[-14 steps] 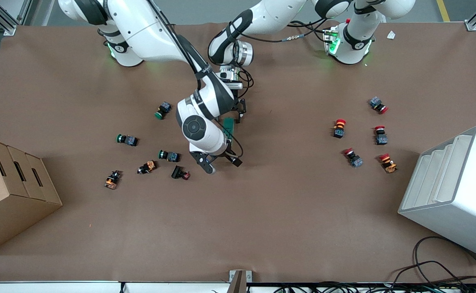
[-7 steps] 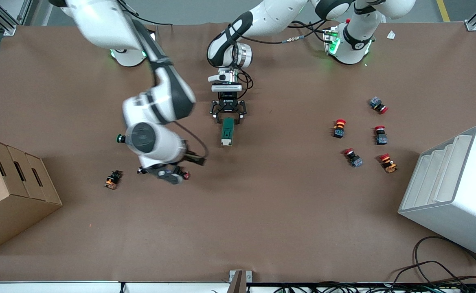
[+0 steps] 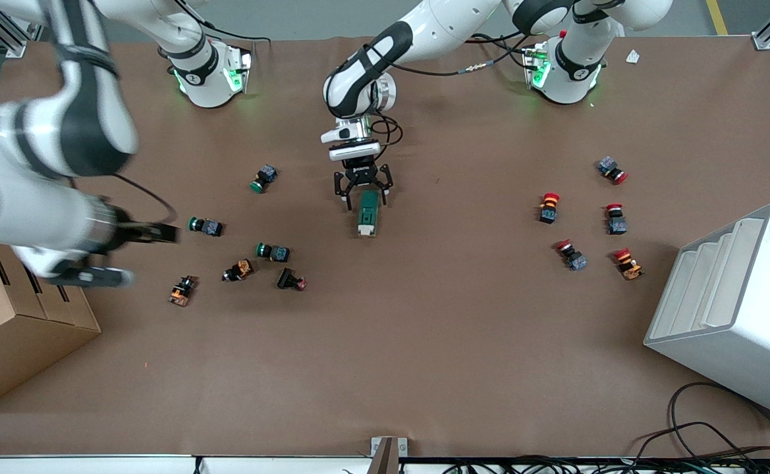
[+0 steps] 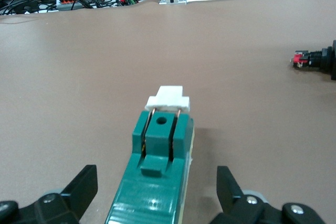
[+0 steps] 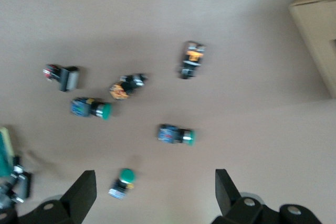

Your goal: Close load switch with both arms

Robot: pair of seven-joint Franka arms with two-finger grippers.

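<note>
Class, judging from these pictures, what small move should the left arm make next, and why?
Probably lift the left end effector clear: its fingers stand open on either side of the load switch without touching it, and the right end effector is away over the cardboard box.

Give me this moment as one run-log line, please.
left gripper: open, astride load switch | right gripper: open, raised near cardboard box | switch: on table

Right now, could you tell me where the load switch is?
The load switch lies near the table's middle, between the left gripper's open fingers, its white lever end toward the front camera.
</note>
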